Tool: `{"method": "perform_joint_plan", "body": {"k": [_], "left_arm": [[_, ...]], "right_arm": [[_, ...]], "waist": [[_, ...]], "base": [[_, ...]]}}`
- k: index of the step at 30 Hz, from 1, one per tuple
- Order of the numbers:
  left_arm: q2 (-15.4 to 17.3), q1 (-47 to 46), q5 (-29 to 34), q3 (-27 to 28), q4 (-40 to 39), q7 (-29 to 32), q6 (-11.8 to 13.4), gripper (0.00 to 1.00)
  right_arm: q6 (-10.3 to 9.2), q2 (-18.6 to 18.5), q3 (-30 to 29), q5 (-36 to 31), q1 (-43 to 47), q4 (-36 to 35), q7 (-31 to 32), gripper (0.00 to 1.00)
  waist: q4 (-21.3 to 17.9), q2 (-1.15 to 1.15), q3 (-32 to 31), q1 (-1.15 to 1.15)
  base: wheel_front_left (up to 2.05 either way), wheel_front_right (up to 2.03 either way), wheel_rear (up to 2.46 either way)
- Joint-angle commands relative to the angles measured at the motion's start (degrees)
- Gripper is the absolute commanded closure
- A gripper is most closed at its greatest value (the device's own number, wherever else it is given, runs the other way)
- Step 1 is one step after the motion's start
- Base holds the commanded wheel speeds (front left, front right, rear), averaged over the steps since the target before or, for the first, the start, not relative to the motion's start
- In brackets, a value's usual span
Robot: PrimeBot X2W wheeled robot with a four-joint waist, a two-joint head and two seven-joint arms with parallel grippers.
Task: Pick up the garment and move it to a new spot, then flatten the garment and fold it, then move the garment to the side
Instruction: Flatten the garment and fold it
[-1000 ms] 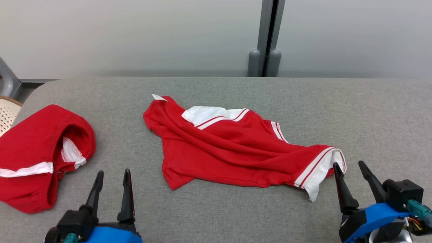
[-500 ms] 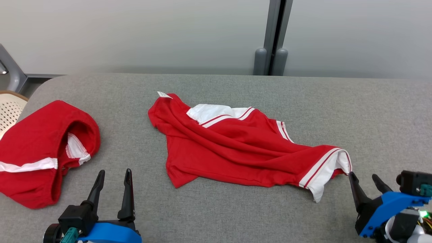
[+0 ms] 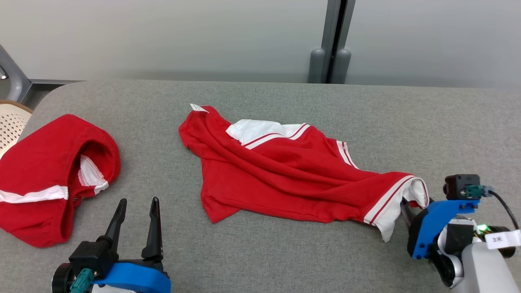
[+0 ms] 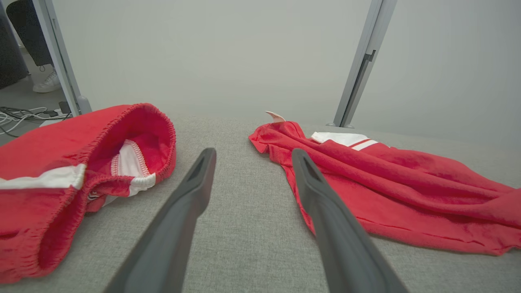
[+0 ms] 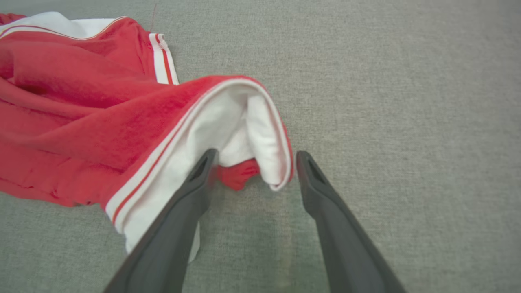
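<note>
The garment (image 3: 285, 175) is a red top with white, red-striped trim, lying crumpled in the middle of the grey table (image 3: 285, 97). Its white-lined sleeve cuff (image 3: 401, 195) points to the lower right. My right gripper (image 3: 411, 205) is tipped down at that cuff. In the right wrist view the cuff's end (image 5: 244, 122) lies between the open fingers of the right gripper (image 5: 256, 158). My left gripper (image 3: 138, 201) stands open at the lower left, apart from the cloth. In the left wrist view the left gripper (image 4: 253, 152) points between the garment (image 4: 407, 175) and a second red piece.
A second red garment with white trim (image 3: 40, 179) lies bunched at the table's left edge, also seen as the red piece (image 4: 61, 162) in the left wrist view. A pale perforated basket (image 3: 10, 130) sits beyond that edge. A grey post (image 3: 333, 40) stands against the wall behind.
My right gripper has tipped forward and down, bringing its open fingers around the end of the white cuff. The head camera has shifted slightly. The left gripper and both garments have stayed put.
</note>
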Motion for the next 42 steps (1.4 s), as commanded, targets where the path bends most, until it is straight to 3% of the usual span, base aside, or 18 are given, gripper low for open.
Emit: {"method": "perform_joint_plan", "body": {"k": [1,2,7,11,19,23,24,25,31,36,39,42], "left_arm": [[0.33,-0.7,-0.29,-0.05,0.04,-0.22,-0.01,0.0],[0.4,-0.62,-0.32,-0.09,0.09,-0.25,-0.03,0.0],[0.53,0.09,-0.61,-0.31,-0.03,-0.22,0.11,0.0],[0.69,0.75,-0.87,-0.45,-0.47,-0.03,0.28,0.0],[1.12,1.73,-1.3,-0.21,-1.37,-0.01,0.77,0.0],[1.22,1.22,-1.62,-0.39,-1.47,-0.08,0.69,0.0],[1.23,1.01,-1.67,-0.46,-1.37,-0.12,0.67,0.0],[1.23,0.82,-1.7,-0.55,-1.26,-0.15,0.62,0.0],[0.94,0.15,-1.68,-1.19,-1.03,-0.3,0.7,0.0],[1.24,-0.01,-2.04,-1.15,-1.13,-0.33,0.77,0.0],[1.24,-0.49,-2.07,-1.31,-1.4,-0.3,1.02,0.0],[1.22,-1.1,-1.96,-1.44,-2.07,-0.18,1.34,0.0]], "right_arm": [[0.03,-0.56,0.81,-1.37,-1.51,1.17,-0.75,0.74],[0.03,-0.93,1.47,-1.72,-1.92,1.97,-0.77,1.0],[0.03,-3.87,4.63,-4.11,-2.29,1.34,-2.35,1.0],[0.03,-5.78,7.2,-5.82,0.87,-5.97,-0.79,1.0],[0.03,-9.8,14.54,-7.83,13.46,-32.96,13.07,1.0],[0.02,-12.33,19.08,-3.82,19.94,-39.88,21.65,1.0],[0.02,-12.59,19.69,-2.62,21.54,-40.15,23.65,0.47],[0.02,-12.48,19.96,-1.2,22.81,-40.43,25.25,0.0],[0.02,-7.94,16.23,7.52,23.9,-45.44,29.6,0.0],[0.03,-4.98,9.48,6.71,19.43,-49.76,29.37,0.0],[0.03,-4.12,7.32,5.53,14.36,-47.03,28.57,0.0],[0.03,-3.2,6.08,4.55,8.04,-39.31,26.7,0.0]], "waist": [[0.06,0.0,-0.09,-0.01],[0.09,0.0,-0.18,-0.01],[0.27,0.0,-0.93,-0.01],[0.28,0.0,-1.67,-0.01],[-0.49,0.0,-1.55,-0.01],[-0.85,0.0,-0.95,-0.01],[-0.92,0.0,-0.85,-0.01],[-0.96,0.0,-0.78,-0.01],[-0.84,0.0,-0.46,-0.01],[-0.56,0.0,-0.19,-0.01],[-0.31,0.0,0.29,-0.01],[-0.04,0.0,1.31,-0.01]], "base": [[0.0,0.0,0.0],[0.0,0.0,0.0],[0.0,0.0,0.0],[0.0,0.0,0.0],[0.0,0.0,0.0],[0.0,0.0,0.0],[0.0,0.0,0.0],[0.0,0.0,0.0],[0.0,0.0,0.0],[0.0,0.0,0.0],[0.0,0.0,0.0],[0.0,0.0,0.0]]}}
